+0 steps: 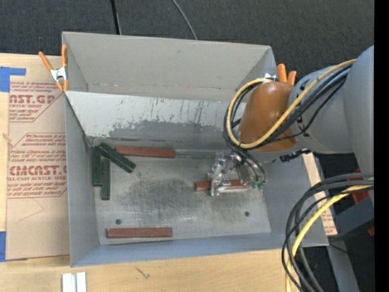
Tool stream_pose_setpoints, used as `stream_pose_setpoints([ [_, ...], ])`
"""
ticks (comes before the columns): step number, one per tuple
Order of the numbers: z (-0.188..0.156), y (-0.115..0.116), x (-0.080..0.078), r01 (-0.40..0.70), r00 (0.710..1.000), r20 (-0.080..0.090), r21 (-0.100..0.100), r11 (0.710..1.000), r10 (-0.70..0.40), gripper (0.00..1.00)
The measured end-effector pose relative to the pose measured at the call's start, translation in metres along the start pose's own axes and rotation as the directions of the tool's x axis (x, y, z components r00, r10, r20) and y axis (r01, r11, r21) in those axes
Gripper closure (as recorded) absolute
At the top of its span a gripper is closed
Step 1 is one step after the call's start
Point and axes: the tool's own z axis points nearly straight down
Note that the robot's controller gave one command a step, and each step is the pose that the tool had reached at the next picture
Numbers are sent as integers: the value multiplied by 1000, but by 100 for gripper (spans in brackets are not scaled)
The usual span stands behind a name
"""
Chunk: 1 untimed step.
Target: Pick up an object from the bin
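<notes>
My gripper (223,182) is down at the bin floor in the right half, a little behind the middle. A short red-brown bar (201,186) lies flat right under it, and its left end sticks out from beneath the metal gripper parts. The rest of that bar is hidden by the gripper. Whether the bar is held is hidden from this angle.
A longer red-brown bar (146,152) lies along the back wall's foot. Another red-brown bar (139,232) rests near the front wall. Three dark green bars (101,174) (117,156) lie crossed at the left wall. The arm comes in over the bin's right rim.
</notes>
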Motion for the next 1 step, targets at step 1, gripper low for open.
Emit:
stream_pose_setpoints([
  [1, 0, 0, 0, 0, 1000, 0, 0, 1000, 0, 100],
])
